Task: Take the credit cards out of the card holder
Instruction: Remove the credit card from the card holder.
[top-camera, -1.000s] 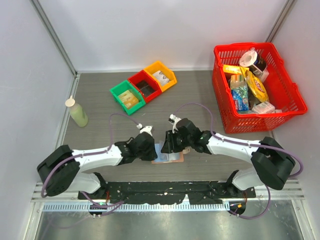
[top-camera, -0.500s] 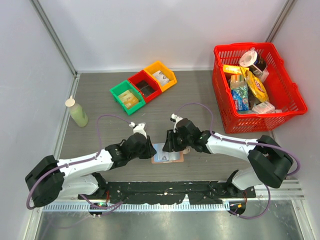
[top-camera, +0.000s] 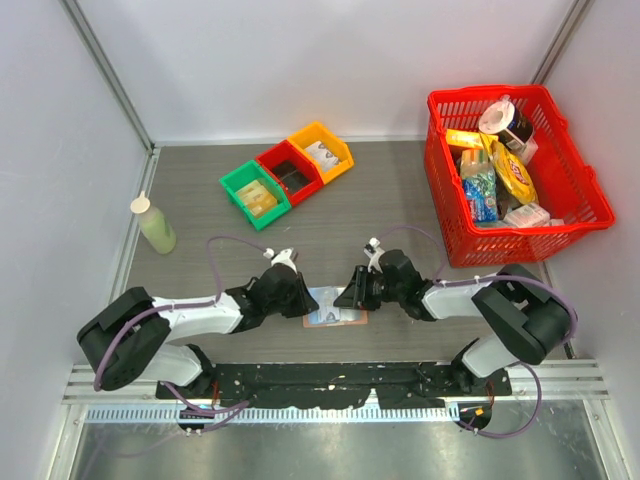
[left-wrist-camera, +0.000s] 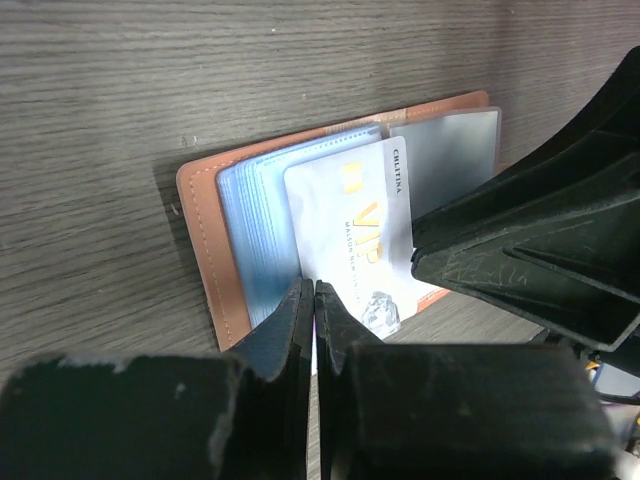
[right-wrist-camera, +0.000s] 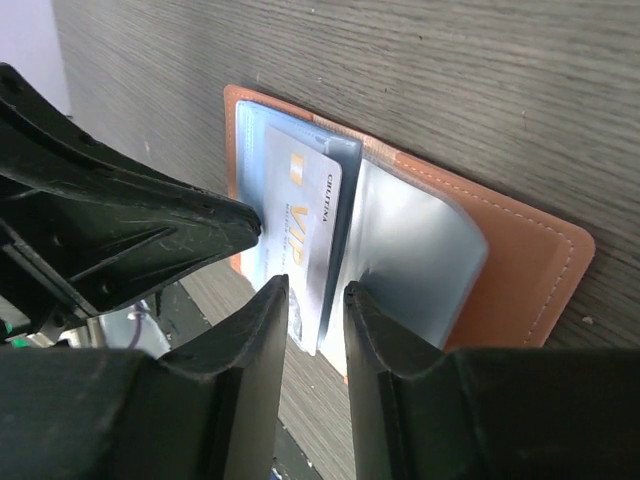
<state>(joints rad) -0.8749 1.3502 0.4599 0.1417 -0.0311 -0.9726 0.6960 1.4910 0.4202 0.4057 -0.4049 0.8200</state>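
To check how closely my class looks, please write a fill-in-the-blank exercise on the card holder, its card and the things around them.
1. The holder lies ___ on the table.
2. The card sticking out of it bears the gold letters ___.
3. The basket of groceries is ___.
4. In the top view, the bottle stands near the table's ___ edge.

Missing words: open; VIP; red; left.

On table (top-camera: 400, 190), card holder (top-camera: 335, 312), card (left-wrist-camera: 350, 232) seemingly atop it — bins (top-camera: 268, 158) behind, basket (top-camera: 500, 246) right.
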